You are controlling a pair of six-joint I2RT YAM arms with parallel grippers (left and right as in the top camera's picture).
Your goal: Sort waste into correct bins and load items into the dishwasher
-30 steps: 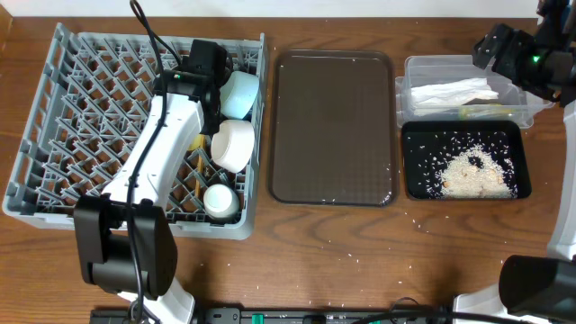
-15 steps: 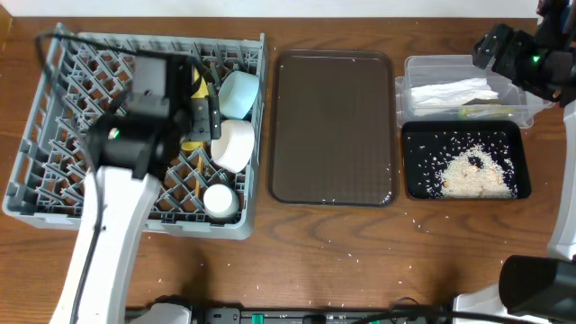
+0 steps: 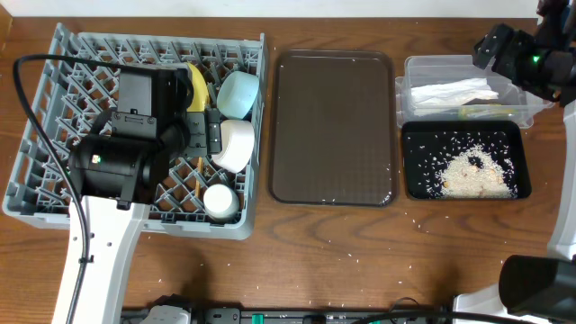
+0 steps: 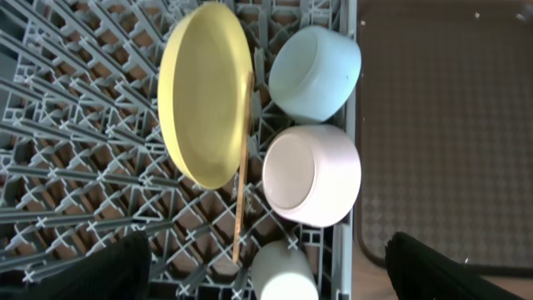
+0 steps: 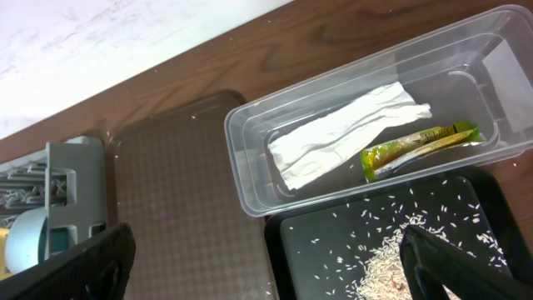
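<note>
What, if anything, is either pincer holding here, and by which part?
Nothing. The left pincer is open above the dish rack, and the right pincer is open near the clear tub; neither grips anything.

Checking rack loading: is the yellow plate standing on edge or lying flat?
On edge, leaning: overhead, the yellow plate shows as a narrow sliver.

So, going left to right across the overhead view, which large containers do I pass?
grey dish rack → brown serving tray → black tray. The clear tub sits directly behind the black tray, so it has no separate place.
</note>
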